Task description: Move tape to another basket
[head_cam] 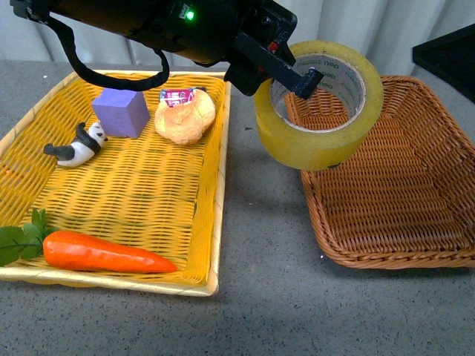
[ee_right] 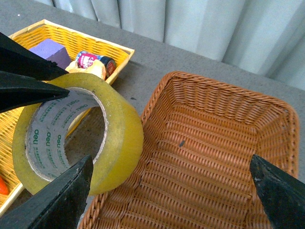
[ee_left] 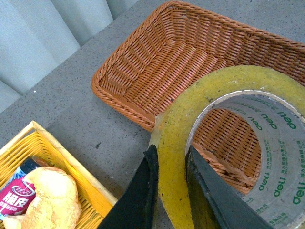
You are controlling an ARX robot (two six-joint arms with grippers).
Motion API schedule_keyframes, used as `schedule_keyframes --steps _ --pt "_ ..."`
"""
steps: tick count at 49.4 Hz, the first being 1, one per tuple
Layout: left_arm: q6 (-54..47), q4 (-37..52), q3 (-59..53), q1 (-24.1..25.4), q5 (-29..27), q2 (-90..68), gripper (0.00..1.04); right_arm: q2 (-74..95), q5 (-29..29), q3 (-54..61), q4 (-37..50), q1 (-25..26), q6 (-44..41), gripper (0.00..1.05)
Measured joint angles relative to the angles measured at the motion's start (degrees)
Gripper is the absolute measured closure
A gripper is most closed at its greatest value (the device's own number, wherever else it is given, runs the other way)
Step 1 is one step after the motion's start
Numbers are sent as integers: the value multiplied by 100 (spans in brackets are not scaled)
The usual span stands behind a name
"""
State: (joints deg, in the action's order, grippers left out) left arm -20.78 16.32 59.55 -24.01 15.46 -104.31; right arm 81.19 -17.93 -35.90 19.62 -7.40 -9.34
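The left gripper (ee_left: 171,153) pinches the wall of the tape (head_cam: 319,141), one finger inside the core and one outside, so the roll hangs from it just above the rim of the brown basket (head_cam: 386,259), likely for handing over, while the right gripper (ee_right: 170,158) moves in toward it, spread wide and empty.

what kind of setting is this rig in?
Probably a staged test bench, not a home: grey tabletop, pale curtain backdrop, and toy props (carrot, panda, purple block) in a yellow tray.
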Motion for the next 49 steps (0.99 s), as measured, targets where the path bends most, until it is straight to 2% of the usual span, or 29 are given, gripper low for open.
schedule_keyframes --steps 8,22,33,49 --pt "-2 0 0 0 0 0 91 538 -4 -352 -140 -142 186 9" --pt "0 0 0 -7 2 0 91 1062 -369 -855 -267 -162 605 9" --pt "0 0 0 -7 0 0 91 1359 -289 -1019 -348 -358 686 9" --pt "-2 0 0 -7 0 0 91 1556 -94 -1163 -568 -378 723 9"
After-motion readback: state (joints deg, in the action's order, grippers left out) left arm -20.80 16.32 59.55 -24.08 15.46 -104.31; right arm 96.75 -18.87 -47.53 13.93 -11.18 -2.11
